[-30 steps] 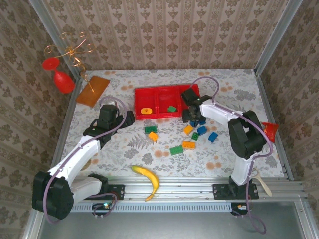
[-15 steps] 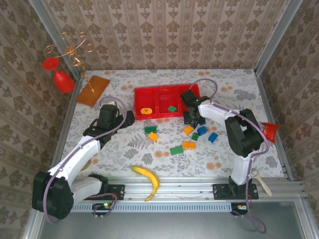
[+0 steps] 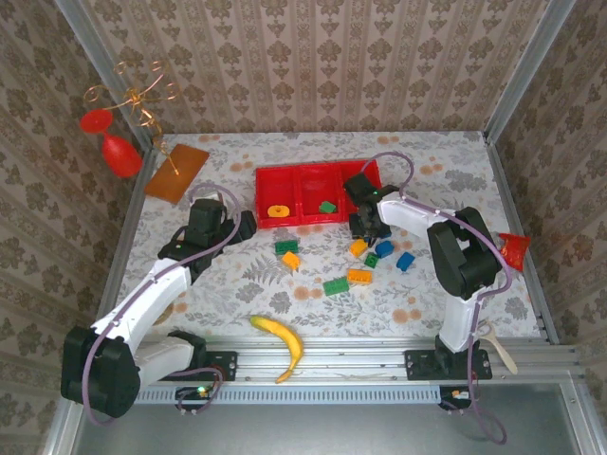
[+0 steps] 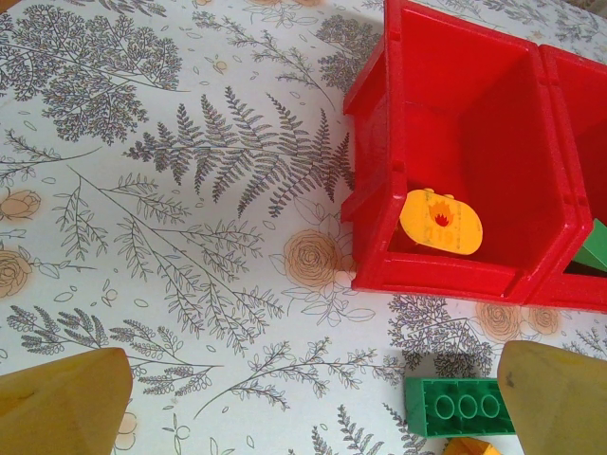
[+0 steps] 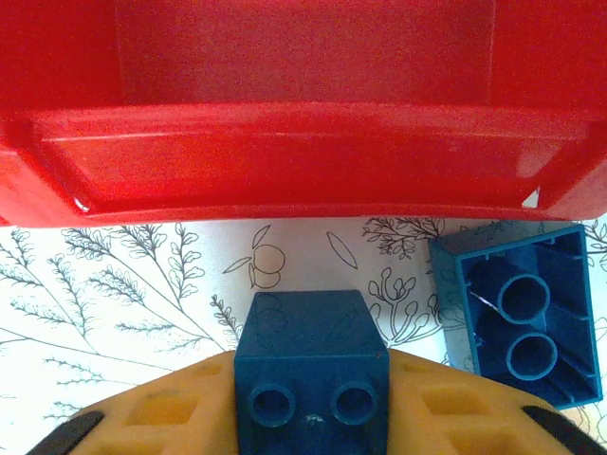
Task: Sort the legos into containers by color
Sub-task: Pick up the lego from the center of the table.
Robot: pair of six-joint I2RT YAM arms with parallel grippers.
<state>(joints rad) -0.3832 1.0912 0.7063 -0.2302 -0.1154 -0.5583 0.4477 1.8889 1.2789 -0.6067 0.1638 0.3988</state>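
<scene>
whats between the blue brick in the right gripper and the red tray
Only bare floral table cover separates the held blue brick from the red tray, as the right wrist view shows.

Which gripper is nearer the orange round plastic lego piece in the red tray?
Left. The left gripper is open just outside the tray compartment holding the orange round piece; the right gripper is by the opposite end, shut on a dark blue brick.
</scene>
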